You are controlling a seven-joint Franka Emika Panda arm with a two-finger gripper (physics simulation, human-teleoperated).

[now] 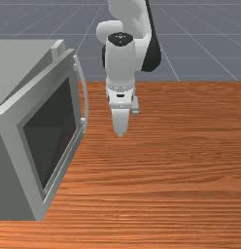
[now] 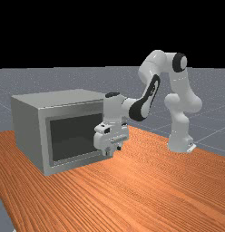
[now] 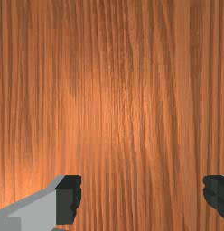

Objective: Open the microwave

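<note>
My end effector (image 1: 120, 133) is spread wide, and I see the upright, bowed handle (image 1: 86, 99) of the microwave (image 1: 23, 58) apart from it, toward the front view's left

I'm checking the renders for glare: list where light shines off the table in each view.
Far view: a broad pale sheen on the table, near the gripper; wrist view: warm bright patches on the table; front view: a faint highlight towards the camera.

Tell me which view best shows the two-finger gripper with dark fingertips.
The wrist view: the gripper shows open there, fingers plainly apart. The front view shows its tapering lower end; the far view shows it small, before the boxy grey microwave.
</note>
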